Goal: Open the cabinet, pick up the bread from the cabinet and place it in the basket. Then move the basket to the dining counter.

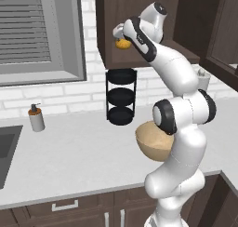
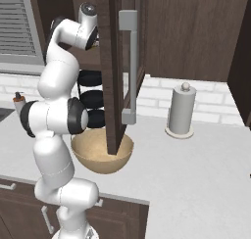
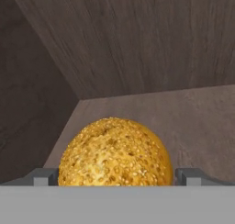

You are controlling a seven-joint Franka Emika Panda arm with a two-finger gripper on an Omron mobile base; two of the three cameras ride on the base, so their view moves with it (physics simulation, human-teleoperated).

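Observation:
The dark brown cabinet (image 1: 116,7) stands open, its door (image 2: 139,47) with the long silver handle (image 2: 129,66) swung out toward me. My gripper (image 1: 121,39) reaches inside it. In the hand view the golden seeded bread (image 3: 115,154) rests low on the cabinet's wooden floor between the two fingertips (image 3: 46,176), which press its sides. From the left base the bread (image 1: 122,44) shows just under the hand. The tan basket (image 1: 149,143) sits on the grey counter below, partly behind my arm and behind the door (image 2: 102,158). The dining counter is out of view.
A black three-tier rack (image 1: 121,96) stands against the brick wall under the cabinet. A soap bottle (image 1: 36,118) and the sink (image 1: 6,147) are at the left. A paper towel holder (image 2: 181,111) stands at the right. The open door hangs over the basket.

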